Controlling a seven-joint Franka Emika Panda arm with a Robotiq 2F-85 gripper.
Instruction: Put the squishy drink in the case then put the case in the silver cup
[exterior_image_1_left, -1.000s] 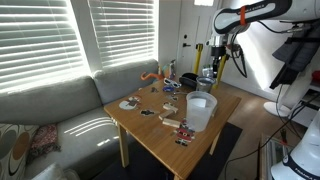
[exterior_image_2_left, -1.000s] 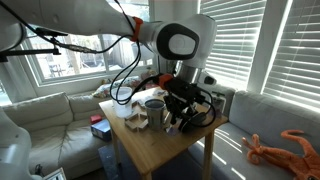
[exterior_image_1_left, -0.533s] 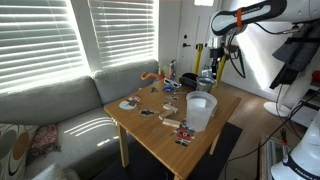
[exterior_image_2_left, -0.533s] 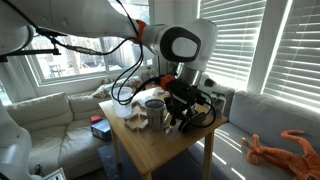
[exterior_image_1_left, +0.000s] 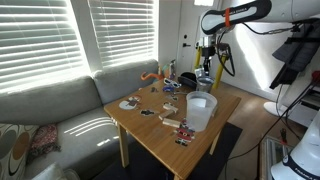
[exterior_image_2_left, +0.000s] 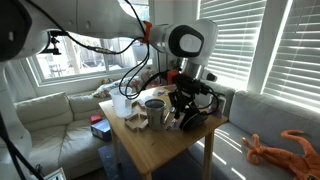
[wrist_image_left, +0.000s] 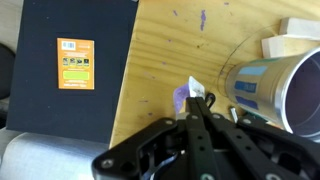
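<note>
- claw (wrist_image_left: 194, 102) pinched on small white-purple item (wrist_image_left: 188, 92), likely the case
- silver cup (wrist_image_left: 262, 86) just beside it, toward right edge in wrist view; shift that way

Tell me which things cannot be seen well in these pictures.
Tool grip: wrist view, its fingers cover the small purple-white piece; held or not is unclear.
Silver cup: wrist view, cut off by the right edge.
Small items on the table: in an exterior view, too small to name.
Table area behind the arm: in an exterior view, hidden by it.
</note>
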